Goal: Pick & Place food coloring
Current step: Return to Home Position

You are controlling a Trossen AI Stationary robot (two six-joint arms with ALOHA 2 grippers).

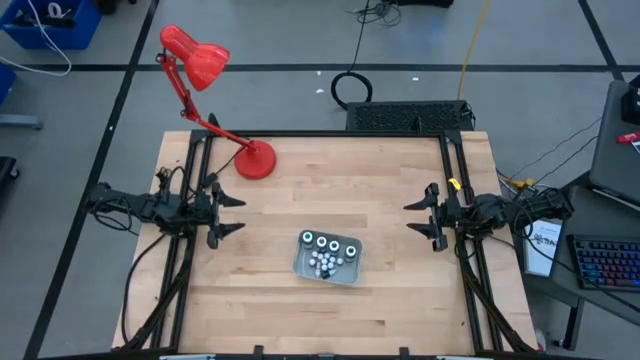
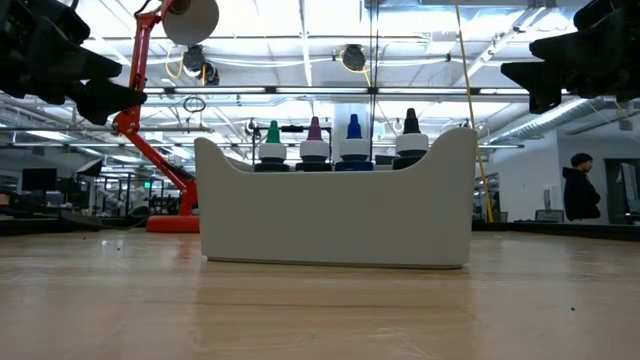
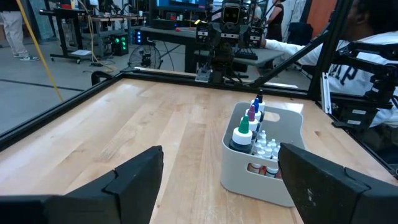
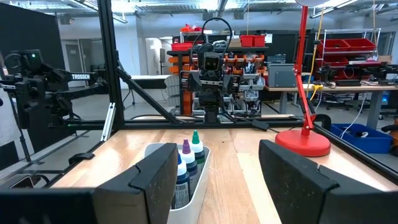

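Since all the food coloring (image 1: 327,255) I can see stands inside the gray bin (image 1: 300,263) at the middle of the table (image 1: 380,180), I hold my left gripper (image 1: 228,213) and right gripper (image 1: 420,217) spread and empty at opposite sides, well apart from it, judging nothing remains to carry.

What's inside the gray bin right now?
Inside the gray bin stand four larger bottles in a row, tipped green, purple, blue and black, with small white-capped vials clustered beside them. The bin's floor beneath them is hidden.
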